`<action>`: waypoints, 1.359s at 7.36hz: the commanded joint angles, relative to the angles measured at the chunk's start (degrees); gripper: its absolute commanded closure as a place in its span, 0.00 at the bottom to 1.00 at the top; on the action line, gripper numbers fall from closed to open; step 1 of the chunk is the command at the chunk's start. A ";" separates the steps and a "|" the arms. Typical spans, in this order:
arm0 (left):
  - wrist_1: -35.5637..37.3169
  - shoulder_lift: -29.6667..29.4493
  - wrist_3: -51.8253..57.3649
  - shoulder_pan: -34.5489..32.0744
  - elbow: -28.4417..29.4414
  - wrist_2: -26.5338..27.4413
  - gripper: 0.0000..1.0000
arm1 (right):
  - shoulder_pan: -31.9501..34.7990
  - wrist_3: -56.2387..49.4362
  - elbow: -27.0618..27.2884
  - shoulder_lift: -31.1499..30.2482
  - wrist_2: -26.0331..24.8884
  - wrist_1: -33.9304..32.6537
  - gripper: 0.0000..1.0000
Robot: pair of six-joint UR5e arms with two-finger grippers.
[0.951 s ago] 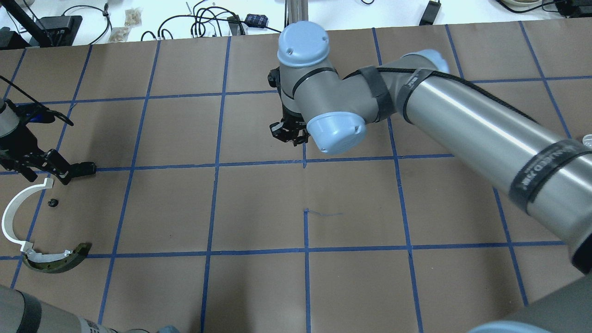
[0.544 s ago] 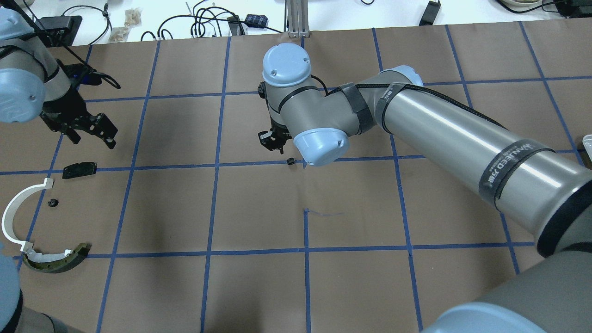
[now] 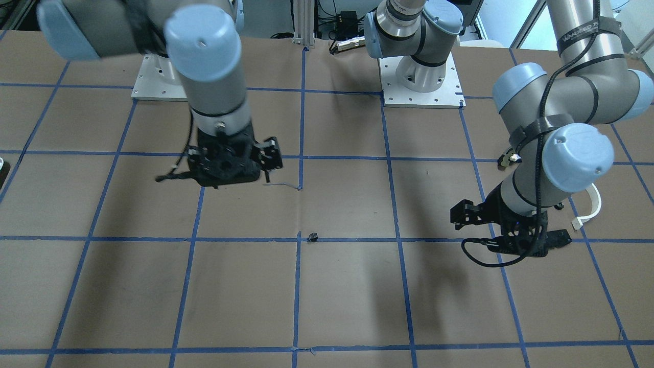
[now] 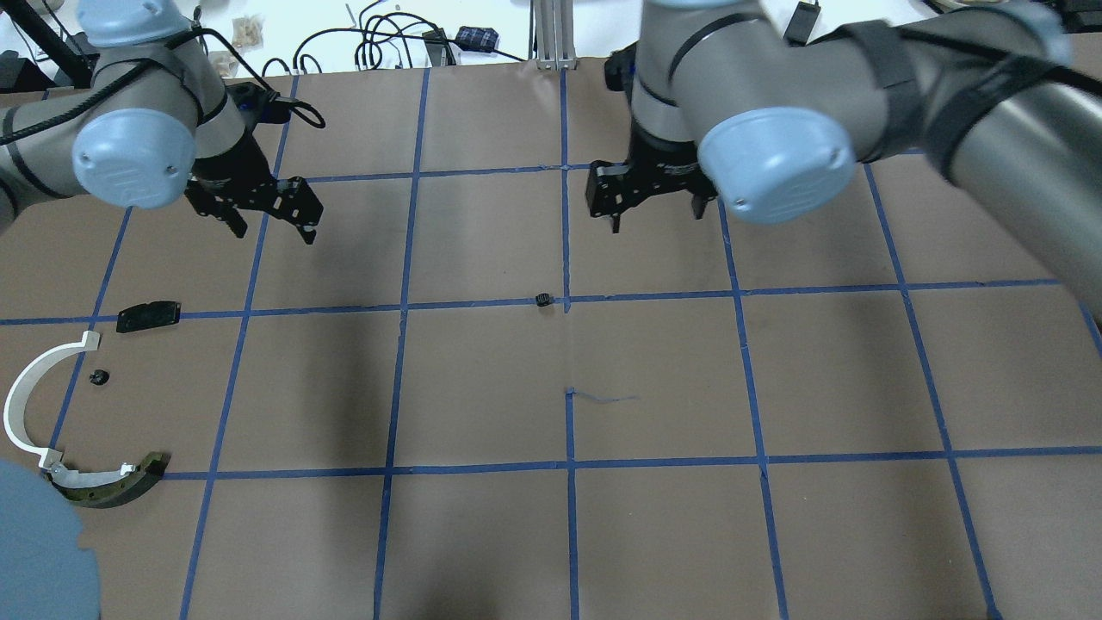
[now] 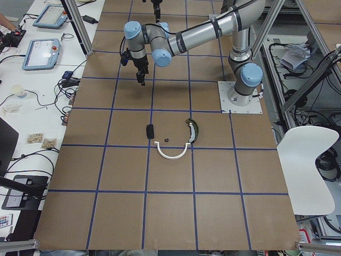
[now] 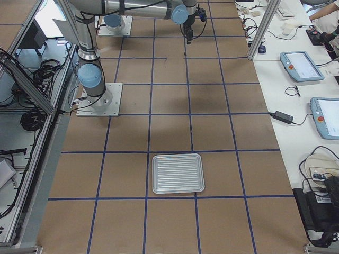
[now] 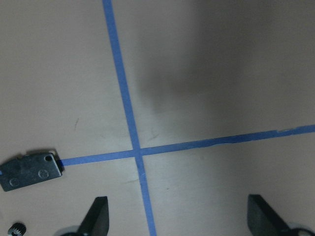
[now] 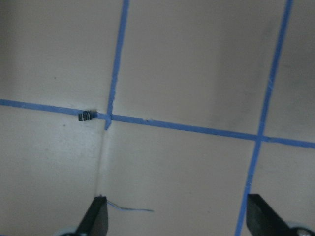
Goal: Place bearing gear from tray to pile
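Observation:
The bearing gear (image 4: pixel 542 300) is a tiny black part lying on a blue tape crossing at the table's middle; it also shows in the right wrist view (image 8: pixel 86 115) and the front view (image 3: pixel 312 236). The pile is at the table's left: a white half-circle strip (image 4: pixel 30 405), a curved black-and-cream piece (image 4: pixel 108 484), a black plate (image 4: pixel 148 315) and a second small black gear (image 4: pixel 100 376). My right gripper (image 4: pixel 654 213) is open and empty, above and beyond the gear. My left gripper (image 4: pixel 271 226) is open and empty, beyond the plate (image 7: pixel 29 169).
The metal tray (image 6: pixel 177 173) lies at the table's right end and looks bare. Brown paper with a blue tape grid covers the table (image 4: pixel 482 534). Cables and boxes lie along the far edge (image 4: pixel 387 39).
The right gripper let the bearing gear down at the table's middle, then rose and swung right. The left gripper left the black plate on the table and moved away toward the far middle.

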 commanded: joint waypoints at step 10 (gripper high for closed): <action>17.77 -12.63 2.54 -27.83 -1.00 -2.83 0.02 | -11.81 -0.38 2.92 -12.82 -0.02 6.58 0.00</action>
